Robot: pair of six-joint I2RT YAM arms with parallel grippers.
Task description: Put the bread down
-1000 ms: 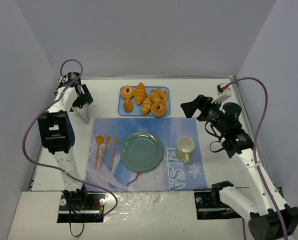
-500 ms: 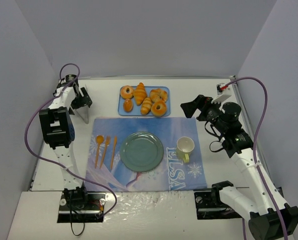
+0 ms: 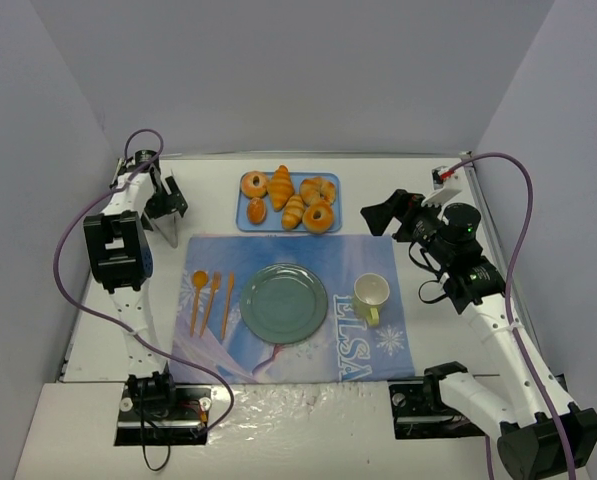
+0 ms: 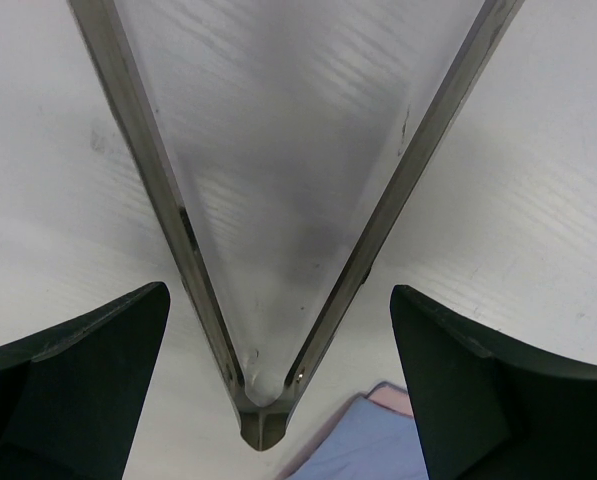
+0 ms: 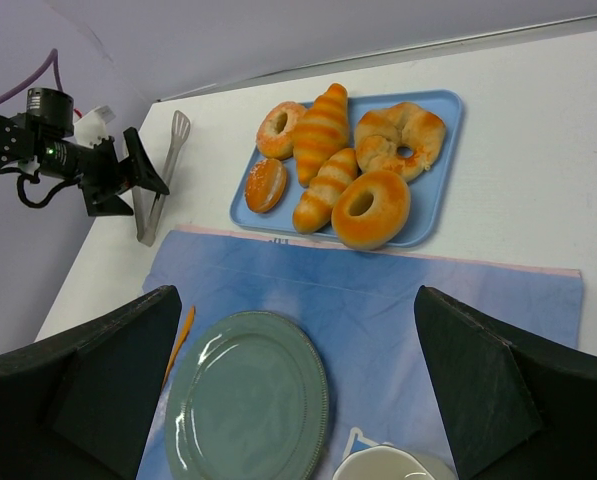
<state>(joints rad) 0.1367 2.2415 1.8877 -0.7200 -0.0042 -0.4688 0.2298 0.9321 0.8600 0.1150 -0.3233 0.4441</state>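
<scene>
Low in the frame's centre lies the plate [image 3: 284, 302]. Above it, top centre, the bread [image 3: 281, 187] sits on the blue tray [image 3: 242, 222]. The right gripper [image 5: 298, 292], open and empty, faces it from the right. At upper left the left gripper [image 4: 278, 290], jaws wide, straddles the tongs [image 5: 168, 165], long axis running up-frame; contact is probably none, though it is hard to judge.

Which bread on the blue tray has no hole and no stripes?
The small round bun at the tray's corner nearest the tongs; the others are ringed or striped.

The left pincer [image 3: 164, 203] points down, spread wide, far left; the right pincer [image 3: 383, 214] hovers spread at right.
</scene>
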